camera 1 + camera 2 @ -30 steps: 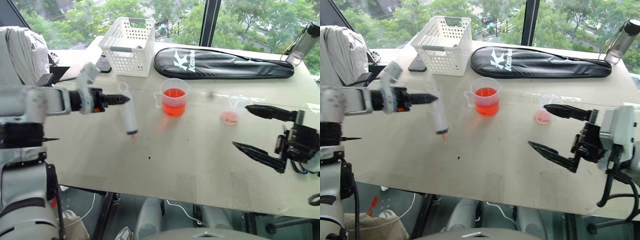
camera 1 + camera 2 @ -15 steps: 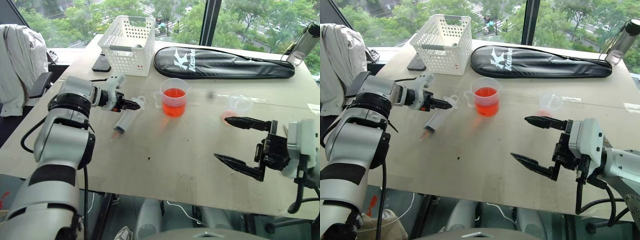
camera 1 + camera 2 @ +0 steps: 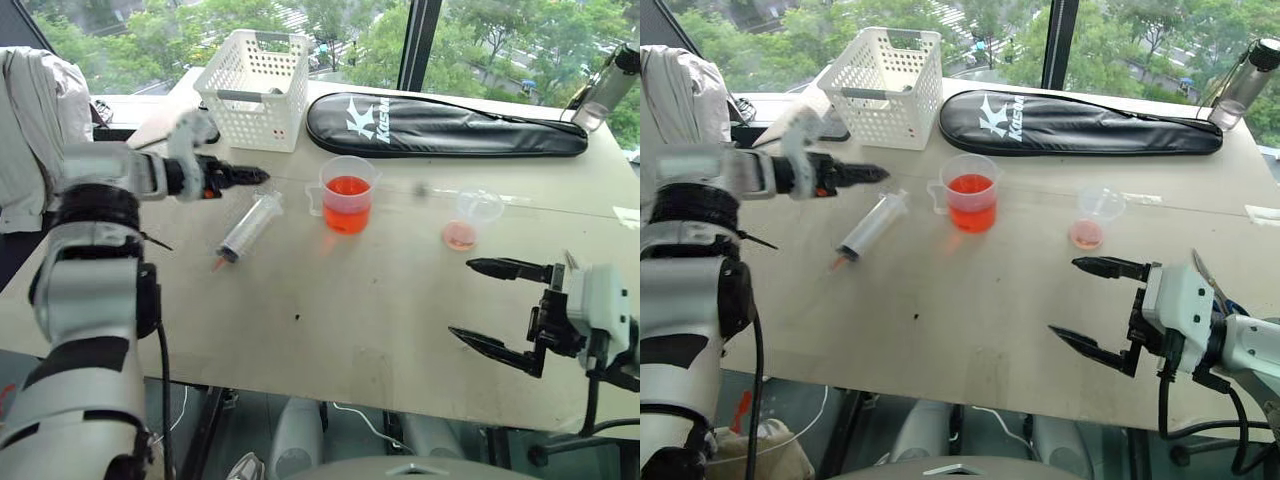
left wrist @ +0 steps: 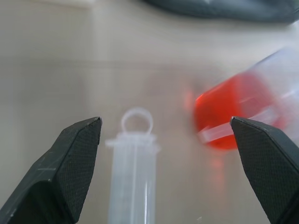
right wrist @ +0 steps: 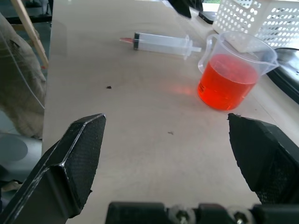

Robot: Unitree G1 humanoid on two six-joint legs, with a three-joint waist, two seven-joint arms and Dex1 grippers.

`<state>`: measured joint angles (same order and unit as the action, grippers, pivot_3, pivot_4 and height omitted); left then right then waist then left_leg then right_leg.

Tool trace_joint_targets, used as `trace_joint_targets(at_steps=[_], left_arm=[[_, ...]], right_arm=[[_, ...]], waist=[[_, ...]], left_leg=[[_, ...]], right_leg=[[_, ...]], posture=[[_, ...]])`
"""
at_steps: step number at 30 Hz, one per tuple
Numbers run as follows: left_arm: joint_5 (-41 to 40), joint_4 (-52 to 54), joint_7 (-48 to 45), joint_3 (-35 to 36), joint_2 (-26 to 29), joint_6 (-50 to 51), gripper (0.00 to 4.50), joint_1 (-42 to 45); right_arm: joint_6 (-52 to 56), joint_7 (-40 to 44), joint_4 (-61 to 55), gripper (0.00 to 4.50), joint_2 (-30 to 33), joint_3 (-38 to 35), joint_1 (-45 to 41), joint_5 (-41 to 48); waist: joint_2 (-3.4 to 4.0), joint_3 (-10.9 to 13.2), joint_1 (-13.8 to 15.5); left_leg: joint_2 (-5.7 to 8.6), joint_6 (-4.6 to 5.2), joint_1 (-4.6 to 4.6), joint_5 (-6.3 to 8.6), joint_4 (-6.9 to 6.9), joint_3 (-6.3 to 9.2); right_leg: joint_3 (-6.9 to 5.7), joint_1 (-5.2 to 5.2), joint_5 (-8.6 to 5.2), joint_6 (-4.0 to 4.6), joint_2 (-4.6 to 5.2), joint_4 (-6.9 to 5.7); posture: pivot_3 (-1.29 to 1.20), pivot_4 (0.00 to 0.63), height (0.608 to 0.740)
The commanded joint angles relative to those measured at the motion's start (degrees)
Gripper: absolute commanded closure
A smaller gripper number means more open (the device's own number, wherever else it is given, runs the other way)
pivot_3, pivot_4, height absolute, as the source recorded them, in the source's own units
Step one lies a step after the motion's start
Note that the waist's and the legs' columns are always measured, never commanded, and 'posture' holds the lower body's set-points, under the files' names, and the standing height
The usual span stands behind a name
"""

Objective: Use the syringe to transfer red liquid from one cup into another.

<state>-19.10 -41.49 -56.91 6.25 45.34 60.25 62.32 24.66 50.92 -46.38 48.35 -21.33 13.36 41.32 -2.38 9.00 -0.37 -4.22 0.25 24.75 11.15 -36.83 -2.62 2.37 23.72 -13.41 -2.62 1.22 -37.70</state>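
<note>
1. Head views: the large clear plastic syringe (image 3: 249, 226) lies flat on the pale tabletop (image 3: 380, 300), reddish nozzle toward the near edge, just left of the clear handled measuring beaker (image 3: 348, 194) of orange-red liquid (image 3: 348, 204). The small thin clear cup (image 3: 470, 219), a little red at its bottom, stands well right of it. The left gripper (image 3: 245, 176) hovers beside the syringe's plunger end, holding nothing. The right gripper (image 3: 490, 305) hangs near the front edge, jaws wide and empty.
2. Left wrist view: jaws wide; the syringe lies between the black fingers (image 4: 70, 168), untouched.
3. Right wrist view: jaws wide, facing syringe and beaker.
</note>
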Motion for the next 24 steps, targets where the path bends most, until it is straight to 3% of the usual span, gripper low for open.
trace_joint_targets(at_steps=[1, 7, 13, 20, 24], left_arm=[[-5.2, 17.9, 4.6, 8.7, -0.5, 1.2, 0.03, -9.8], [-13.4, 42.5, 15.5, 20.1, -10.1, 4.3, 0.03, -23.5], [-21.1, 58.5, 20.2, 24.2, -17.7, 2.7, 0.03, -32.4], [-20.8, 69.2, 12.7, 17.4, -12.9, -7.3, 0.03, -49.3], [-18.7, 72.0, 8.1, 16.7, -9.9, -14.8, 0.03, -61.0]], right_arm=[[-1.6, 1.1, 0.8, 0.0, -0.3, -1.1, -0.9, 0.9], [-2.0, 2.3, 3.5, 0.0, -0.3, -0.4, -2.7, 0.8], [-1.5, 2.1, 4.5, 0.0, -1.5, -3.9, -2.2, 4.3], [-1.9, 5.1, 6.8, 0.0, -1.3, -11.8, 4.6, 3.7], [-3.2, 8.5, 9.5, 0.0, -2.1, -18.8, 13.3, 0.5]], waist=[[0.04, 0.0, -0.4], [-0.01, 0.0, 0.3], [0.0, 0.0, 0.5], [0.04, -0.1, 0.3], [0.05, -0.1, 0.4]], left_leg=[[0.0, 0.0, -0.03, 0.0, 0.01, -0.02], [0.02, 0.0, -0.01, -0.01, -0.15, 0.05], [0.03, 0.0, -0.04, 0.0, -0.25, 0.01], [0.01, 0.0, -0.12, 0.0, -0.16, -0.01], [0.02, -0.01, -0.12, 0.0, -0.15, -0.06]], right_leg=[[0.01, -0.01, 0.01, -0.01, 0.03, -0.01], [-0.04, -0.08, 0.03, -0.05, 0.05, -0.1], [0.01, -0.15, 0.04, -0.06, 0.03, -0.08], [0.06, -0.15, -0.04, 0.08, -0.01, -0.06], [0.07, -0.15, -0.08, 0.14, 0.06, 0.01]], posture=[[0.0, 0.15, 0.724], [0.0, 0.15, 0.724], [0.0, 0.15, 0.724], [0.0, 0.15, 0.724], [0.0, 0.15, 0.724]])
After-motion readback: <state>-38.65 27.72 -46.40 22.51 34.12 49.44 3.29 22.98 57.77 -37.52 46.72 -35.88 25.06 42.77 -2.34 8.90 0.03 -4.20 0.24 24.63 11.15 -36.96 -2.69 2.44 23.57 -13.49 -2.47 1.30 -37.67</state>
